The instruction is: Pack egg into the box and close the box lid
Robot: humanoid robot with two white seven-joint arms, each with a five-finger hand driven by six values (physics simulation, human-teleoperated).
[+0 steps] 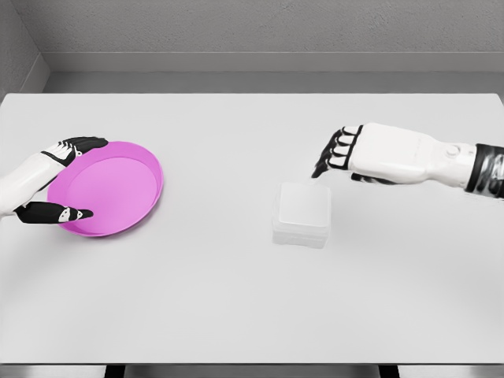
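The right robot hand (337, 157) hovered at about two o'clock from the box (302, 214), fingers curled downward and holding nothing, fingertips just above the box's far right corner. The left robot hand (57, 179) gripped the pink plate (110, 189) at nine o'clock on the desk (252, 299), thumb over the near rim, fingers on the far rim. The translucent white box sat near the desk's centre with its lid apparently down. No egg showed anywhere; whether it already lay inside could not be made out through the cloudy walls. If so, the task looked nearly finished.
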